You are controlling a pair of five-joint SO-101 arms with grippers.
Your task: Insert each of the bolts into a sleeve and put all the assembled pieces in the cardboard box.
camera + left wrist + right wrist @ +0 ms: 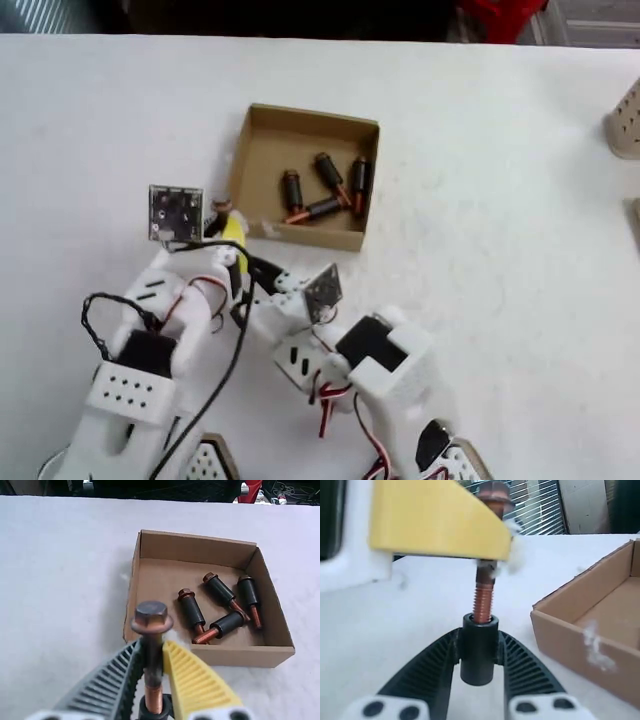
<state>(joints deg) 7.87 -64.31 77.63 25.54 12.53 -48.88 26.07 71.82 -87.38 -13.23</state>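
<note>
My left gripper (152, 645), with one grey and one yellow finger (192, 675), is shut on a copper bolt (151, 619) held upright, head up. The bolt's threaded end (483, 602) enters the top of a black sleeve (479, 652). My right gripper (479, 639) is shut on that sleeve just above the table. From above, both grippers (226, 226) (258, 270) meet just in front of the cardboard box (310, 118), at its near left corner. Several assembled bolt-and-sleeve pieces (322, 190) (222, 607) lie inside the box.
The box wall (570, 630) stands close beside the held sleeve. A beige perforated object (625, 122) sits at the table's far right edge. Black and red cables (215, 380) trail over both arms. White table (500, 260) lies open to the right and behind the box.
</note>
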